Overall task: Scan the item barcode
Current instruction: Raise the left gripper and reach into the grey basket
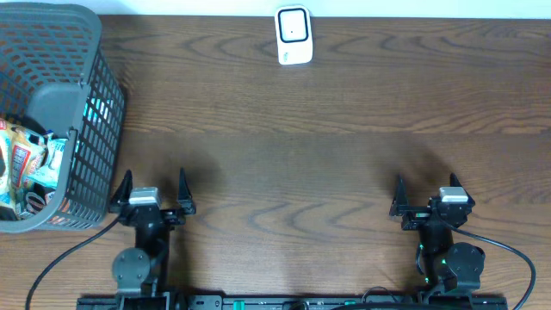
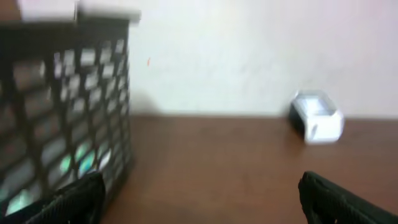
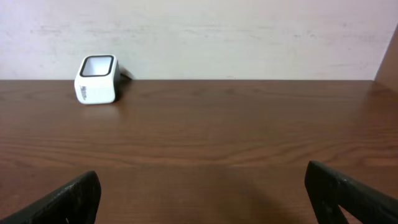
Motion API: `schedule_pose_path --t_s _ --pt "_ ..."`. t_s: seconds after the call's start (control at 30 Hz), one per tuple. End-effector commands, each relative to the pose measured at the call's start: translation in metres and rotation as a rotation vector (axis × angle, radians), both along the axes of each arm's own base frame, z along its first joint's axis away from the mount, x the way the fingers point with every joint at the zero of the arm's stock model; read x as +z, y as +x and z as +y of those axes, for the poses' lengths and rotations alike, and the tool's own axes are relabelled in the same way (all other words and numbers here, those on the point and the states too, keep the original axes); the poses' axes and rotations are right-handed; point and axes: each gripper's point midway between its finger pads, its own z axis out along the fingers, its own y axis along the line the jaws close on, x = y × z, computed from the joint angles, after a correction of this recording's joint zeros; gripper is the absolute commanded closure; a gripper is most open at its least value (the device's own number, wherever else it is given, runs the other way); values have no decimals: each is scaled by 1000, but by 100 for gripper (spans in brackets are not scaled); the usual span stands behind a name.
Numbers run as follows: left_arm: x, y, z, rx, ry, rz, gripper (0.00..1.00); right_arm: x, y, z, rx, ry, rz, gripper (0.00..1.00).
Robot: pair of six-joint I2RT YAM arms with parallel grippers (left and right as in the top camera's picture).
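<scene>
Legible text: none recorded.

Scanner (image 3: 96, 79), white, at the far edge of the counter (image 1: 301, 172): a faint grey marking stood on its side face in the right wrist view, too small to read.

Packets (image 1: 21, 164), in the basket (image 1: 86, 164): coloured printing showed on the wrappers in the overhead view, but no word, brand or number could be made out. The left wrist view was too blurred to show any lettering.

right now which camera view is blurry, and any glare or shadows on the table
Left wrist view: soft and out of focus, the basket and the white scanner both smeared. Right wrist view: sharp, the wood grain of the table crisp. Overhead view: even light, no strong glare, only faint soft dark patches on the wood.
</scene>
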Motion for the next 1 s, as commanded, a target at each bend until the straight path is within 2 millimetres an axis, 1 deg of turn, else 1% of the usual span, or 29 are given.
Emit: schedule_pose_path --t_s 0.0,0.1,0.2,0.3,0.4,0.47,0.53,0.57,0.6,0.63,0.7,0.77,0.8,0.9,0.93,0.97 --pt "28 -5 -27 -150 35 -124 2 -1 0 1 5 -12 -1 1" --pt "63 -17 -38 -217 59 -275 2 -1 0 1 5 -12 -1 1" --pt "96 -31 -39 -212 93 -426 2 -1 0 1 5 -12 0 1" --pt "124 -47 -39 -184 165 -553 2 -1 0 1 5 -12 -1 1" --pt "150 -58 -38 -152 229 -609 3 -1 0 1 5 -12 -1 1" --pt "168 -57 -36 -141 227 -593 3 -1 0 1 5 -12 -1 1" --pt "183 -49 -33 -133 224 -528 2 -1 0 1 5 -12 -1 1" --pt "191 -41 -33 -137 219 -474 2 -1 0 1 5 -12 -1 1" --pt "194 -34 -33 -143 216 -423 3 -1 0 1 5 -12 -1 1" --pt "197 -22 -34 -153 211 -349 3 -1 0 1 5 -12 -1 1" --pt "200 -8 -45 -225 218 -280 3 -1 0 1 5 -12 -1 1" --pt "198 6 -58 -308 223 -237 3 -1 0 1 5 -12 -1 1" --pt "191 16 -61 -328 220 -204 2 -1 0 1 5 -12 -1 1" --pt "181 30 -71 -390 214 -175 3 -1 0 1 5 -12 -1 1" --pt "182 35 -71 -399 187 -170 2 -1 0 1 5 -12 -1 1" --pt "184 39 -68 -384 157 -165 3 -1 0 1 5 -12 0 1"
